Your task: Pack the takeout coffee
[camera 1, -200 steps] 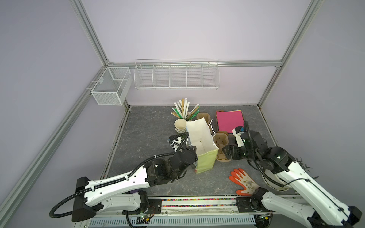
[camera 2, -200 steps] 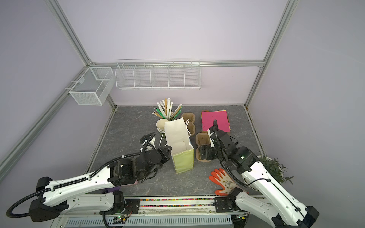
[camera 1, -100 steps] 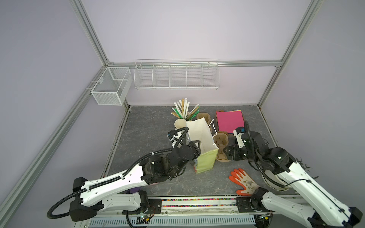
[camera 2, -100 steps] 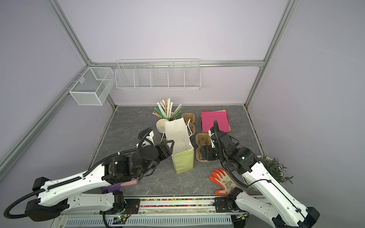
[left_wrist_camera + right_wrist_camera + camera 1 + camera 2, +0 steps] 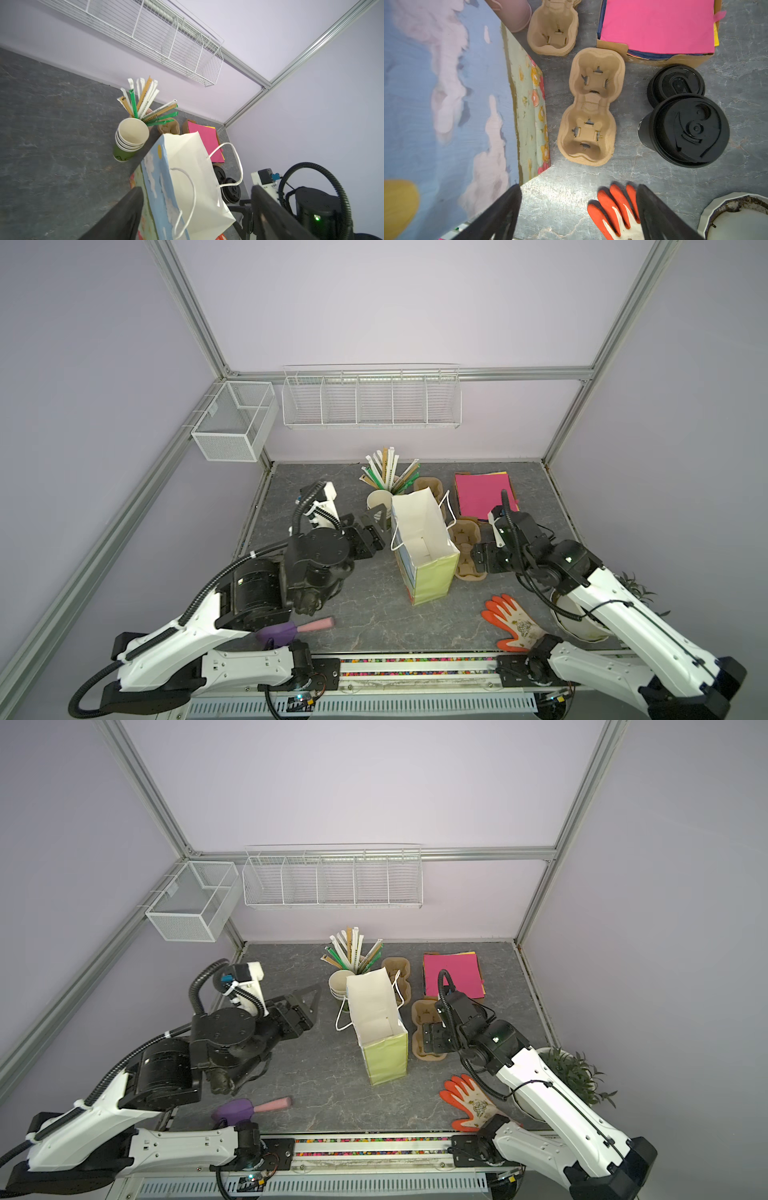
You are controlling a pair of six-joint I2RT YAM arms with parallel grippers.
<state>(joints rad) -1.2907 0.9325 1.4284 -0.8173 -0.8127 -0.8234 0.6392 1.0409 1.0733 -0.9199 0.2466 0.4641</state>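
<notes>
— Hovering over the worktop, our right fingers are spread, empty; the takeout coffee stands beside the cup carrier.
— And our left fingers are spread too; we could topple that unheld bag.

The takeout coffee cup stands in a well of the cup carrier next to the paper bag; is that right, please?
Not quite: the takeout coffee cup stands on the table beside the cup carrier, whose wells are empty, as the right wrist view shows. The carrier is next to the paper bag.
</notes>
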